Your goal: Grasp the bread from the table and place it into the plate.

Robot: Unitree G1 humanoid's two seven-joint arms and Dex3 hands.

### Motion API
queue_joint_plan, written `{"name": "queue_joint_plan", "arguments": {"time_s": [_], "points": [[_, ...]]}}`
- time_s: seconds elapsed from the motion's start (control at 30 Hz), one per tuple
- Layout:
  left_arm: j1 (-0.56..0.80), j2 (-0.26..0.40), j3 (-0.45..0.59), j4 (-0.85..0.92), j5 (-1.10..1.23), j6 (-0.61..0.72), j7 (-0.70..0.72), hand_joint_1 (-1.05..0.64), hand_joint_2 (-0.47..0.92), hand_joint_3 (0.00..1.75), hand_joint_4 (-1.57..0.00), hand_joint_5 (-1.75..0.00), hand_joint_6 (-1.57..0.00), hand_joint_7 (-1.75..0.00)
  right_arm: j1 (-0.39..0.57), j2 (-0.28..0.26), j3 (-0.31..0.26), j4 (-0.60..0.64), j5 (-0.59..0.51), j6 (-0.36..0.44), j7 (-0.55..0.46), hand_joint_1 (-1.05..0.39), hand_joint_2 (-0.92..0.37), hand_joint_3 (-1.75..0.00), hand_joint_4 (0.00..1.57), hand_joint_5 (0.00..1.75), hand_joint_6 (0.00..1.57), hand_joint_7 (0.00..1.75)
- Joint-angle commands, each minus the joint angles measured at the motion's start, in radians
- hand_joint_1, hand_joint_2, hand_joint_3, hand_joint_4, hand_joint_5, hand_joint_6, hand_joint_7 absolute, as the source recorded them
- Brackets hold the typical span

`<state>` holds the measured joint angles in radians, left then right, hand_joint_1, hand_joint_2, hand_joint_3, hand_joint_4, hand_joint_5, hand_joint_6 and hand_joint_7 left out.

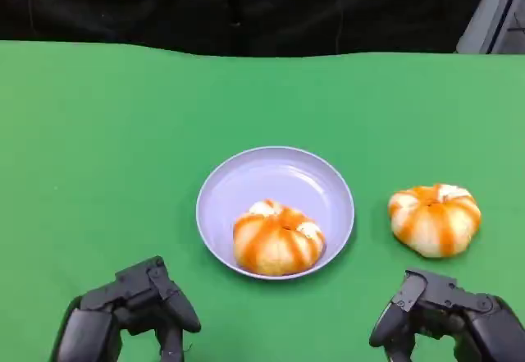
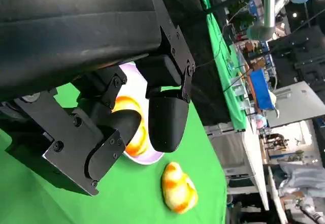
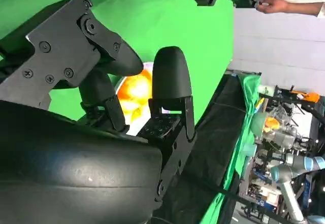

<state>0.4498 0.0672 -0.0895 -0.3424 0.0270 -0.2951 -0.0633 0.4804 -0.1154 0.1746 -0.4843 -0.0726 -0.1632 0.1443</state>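
One bread [image 1: 278,239] already sits in the plate [image 1: 246,177]; a second bread [image 1: 435,218] waits on the green table [image 1: 98,148] just right of it; left hand [image 1: 135,309] and right hand [image 1: 447,317] both hold nothing, fingers apart.

Green table cover [image 1: 98,148], black backdrop [image 1: 205,5] behind, person's hand [image 3: 277,4] beside

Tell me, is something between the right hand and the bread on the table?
Nothing visible. In the head view, bare green table lies between the right hand and the bread. The plate already holds another bread.
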Motion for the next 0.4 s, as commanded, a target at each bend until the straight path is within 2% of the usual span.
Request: {"name": "queue_joint_plan", "arguments": {"time_s": [0.03, 0.4], "points": [[-0.006, 0.004, 0.008, -0.009, 0.004, -0.002, -0.002, 0.02, 0.35, 1.47, -0.90, -1.75, -0.82, -1.57, -0.006, -0.008, -0.009, 0.003, -0.003, -0.015, -0.003, -0.04, -0.36, -1.29, 0.75, 1.66, 0.76, 1.40], [-0.020, 0.003, 0.012, 0.021, 0.017, -0.025, -0.002, 0.02, 0.33, 1.49, -0.91, -1.75, -0.83, -1.57, -0.012, -0.009, -0.010, 0.023, -0.005, -0.027, -0.002, -0.04, -0.36, -1.32, 0.77, 1.66, 0.76, 1.41]]}}
